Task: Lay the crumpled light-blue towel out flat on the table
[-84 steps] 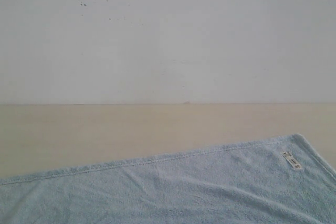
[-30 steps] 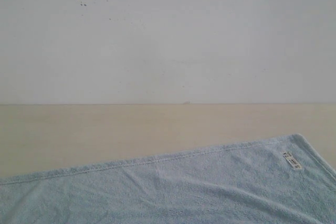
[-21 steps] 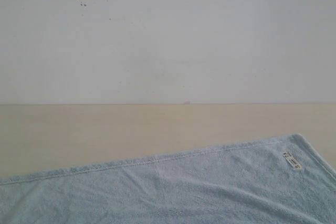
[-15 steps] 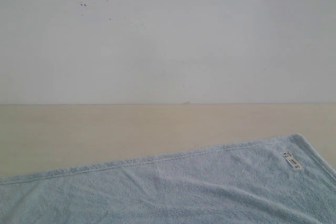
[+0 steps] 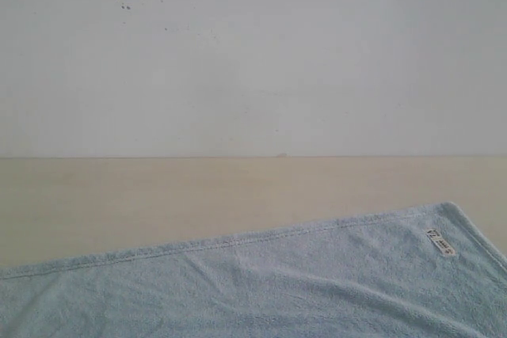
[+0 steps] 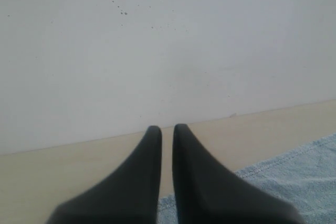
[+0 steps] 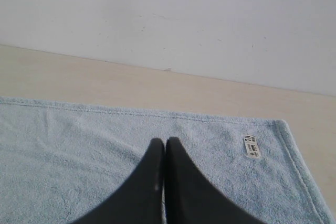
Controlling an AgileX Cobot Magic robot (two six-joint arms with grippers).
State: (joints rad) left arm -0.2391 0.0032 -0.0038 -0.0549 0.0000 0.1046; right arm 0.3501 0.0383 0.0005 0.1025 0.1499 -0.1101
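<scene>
On table (image 5: 158,195), nearer camera: towel (image 5: 301,282) lay opened out, far hem straight, white label (image 5: 440,244) face up by right corner; only shallow creases showed. Near part of cloth fell outside view, so full flatness unconfirmed. Left gripper (image 6: 167,129) was closed, empty, beside towel edge. Right gripper (image 7: 165,142) was closed, empty, over towel. Judged: spreading largely done; perhaps minor smoothing left.

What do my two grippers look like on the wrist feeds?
The left gripper and right gripper look alike: two matte black fingers each, broad at the base, curving in to narrow rounded tips. No cables or markings show. The exterior view shows neither arm.
</scene>
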